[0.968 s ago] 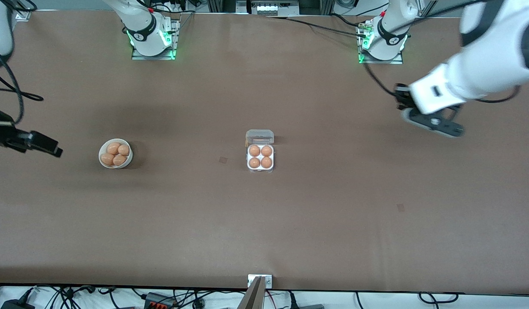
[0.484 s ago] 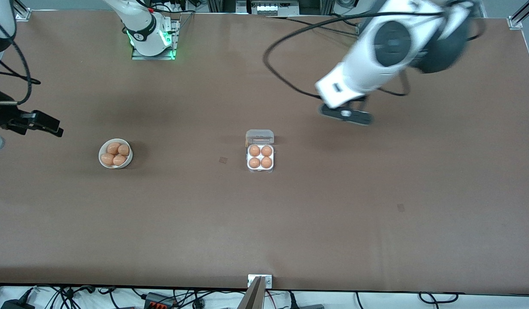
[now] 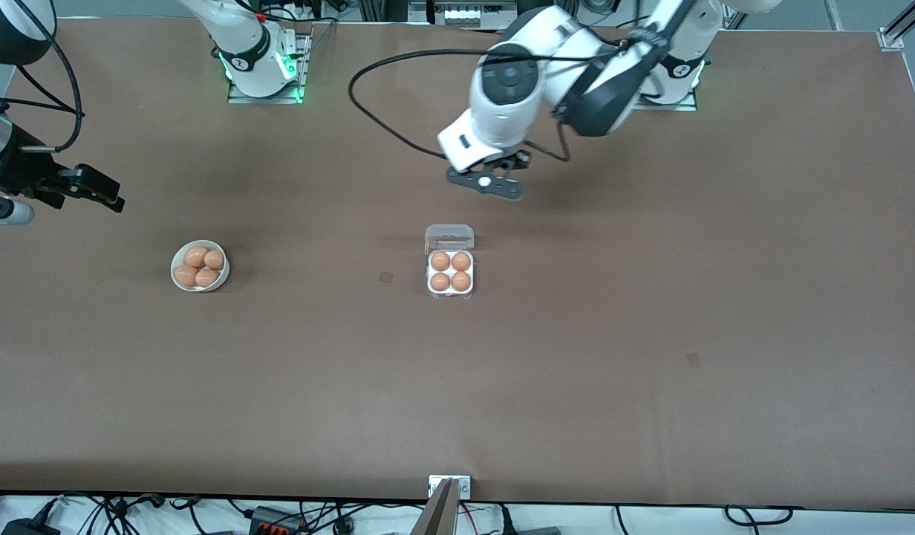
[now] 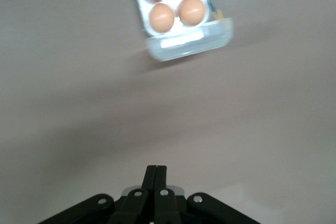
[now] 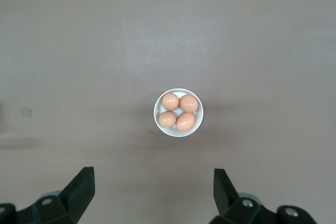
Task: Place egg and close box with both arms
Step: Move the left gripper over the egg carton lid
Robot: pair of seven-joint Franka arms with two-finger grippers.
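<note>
The box [image 3: 450, 291] lies at the table's middle, its clear lid [image 3: 448, 236] swung open toward the bases. Each cell of its white tray holds a brown egg [image 3: 440, 261]. My left gripper [image 3: 487, 184] hangs shut and empty over the bare table between the lid and the bases. In the left wrist view the box [image 4: 140, 3] and its lid [image 4: 189, 43] show well ahead of my shut left gripper [image 4: 156, 169]. My right gripper [image 3: 105, 193] is open and empty over the right arm's end of the table. In its wrist view my right gripper [image 5: 154, 179] sits short of a bowl.
A round white bowl [image 3: 222, 279] with several brown eggs stands toward the right arm's end of the table, and the right wrist view shows this bowl [image 5: 158, 124] too. A black cable loops off the left arm above the table.
The left arm has swung in from the left arm's end of the table to the middle, close to the open lid. The right gripper has drifted slightly toward the bases. Box and bowl have not moved.
</note>
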